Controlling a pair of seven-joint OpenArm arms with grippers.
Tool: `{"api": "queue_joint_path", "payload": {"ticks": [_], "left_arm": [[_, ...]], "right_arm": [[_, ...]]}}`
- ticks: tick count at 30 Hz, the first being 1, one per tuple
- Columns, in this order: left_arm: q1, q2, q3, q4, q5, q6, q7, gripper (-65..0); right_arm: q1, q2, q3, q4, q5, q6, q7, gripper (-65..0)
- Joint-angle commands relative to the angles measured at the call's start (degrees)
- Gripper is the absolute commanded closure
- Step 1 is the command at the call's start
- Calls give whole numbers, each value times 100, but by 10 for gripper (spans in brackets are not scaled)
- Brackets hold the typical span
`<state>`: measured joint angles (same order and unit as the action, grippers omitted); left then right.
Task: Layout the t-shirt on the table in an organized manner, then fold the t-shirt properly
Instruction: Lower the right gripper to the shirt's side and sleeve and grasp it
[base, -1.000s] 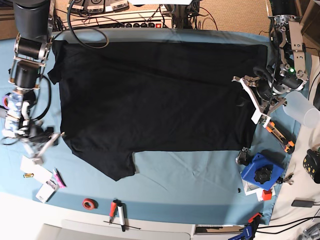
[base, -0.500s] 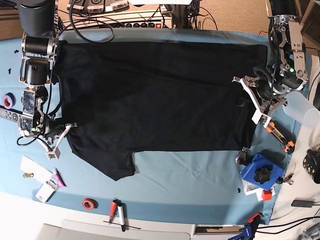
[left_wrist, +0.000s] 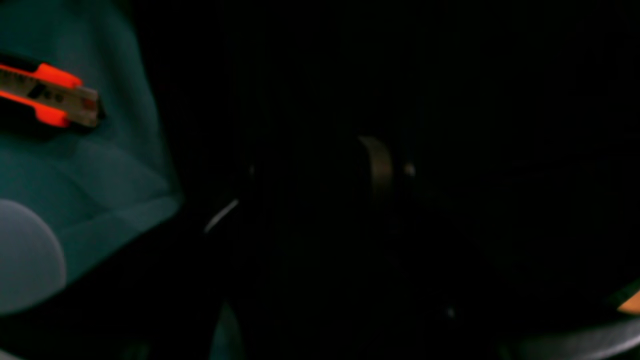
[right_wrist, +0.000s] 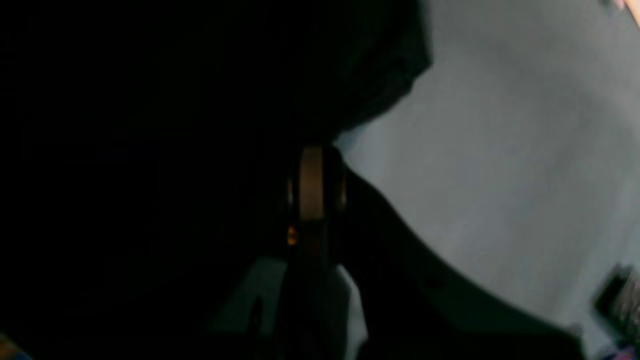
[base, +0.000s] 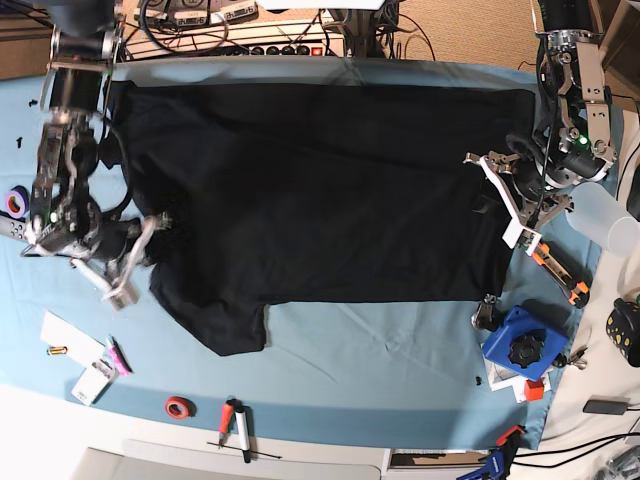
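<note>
Shirt (base: 320, 190): soft, light, limp; drags on counter (base: 380, 350). Grasp at hems, sleeves. Right gripper (base: 135, 255) closed, pinching left sleeve edge. Left gripper (base: 510, 205) open over right hem, empty.

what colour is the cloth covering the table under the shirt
Light blue: the smooth cloth on the wide table, clearest in the base view.

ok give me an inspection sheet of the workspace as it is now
surface: wide table in light blue cloth.
job's things: large black cotton t-shirt spread flat, plain side up.
clutter: orange utility knife, blue box, red tape roll, red and white pens.
grippers: right gripper shut on the shirt's edge; left gripper open at the opposite edge.
cables: black cables at the far edge.
surroundings: power strip behind the table.
</note>
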<state>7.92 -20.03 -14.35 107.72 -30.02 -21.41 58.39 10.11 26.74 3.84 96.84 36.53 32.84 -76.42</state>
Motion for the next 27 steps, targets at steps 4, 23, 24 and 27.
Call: {"api": "queue_joint_path", "payload": {"ticks": [4, 23, 24, 27], "left_arm": [[-59, -74, -28, 87, -63, -2, -103, -258], [-61, -74, -28, 87, -188, -4, -144, -258], [-61, -74, -28, 87, -188, -4, -144, -258], [-61, -74, -28, 87, -188, -4, -142, -258]], "right_arm": [[-507, 63, 39, 756, 551, 433, 37, 0], [-1377, 44, 39, 957, 522, 716, -2, 0], [-1377, 48, 39, 957, 439, 716, -20, -5], [-1375, 90, 42, 970, 400, 716, -26, -69]]}}
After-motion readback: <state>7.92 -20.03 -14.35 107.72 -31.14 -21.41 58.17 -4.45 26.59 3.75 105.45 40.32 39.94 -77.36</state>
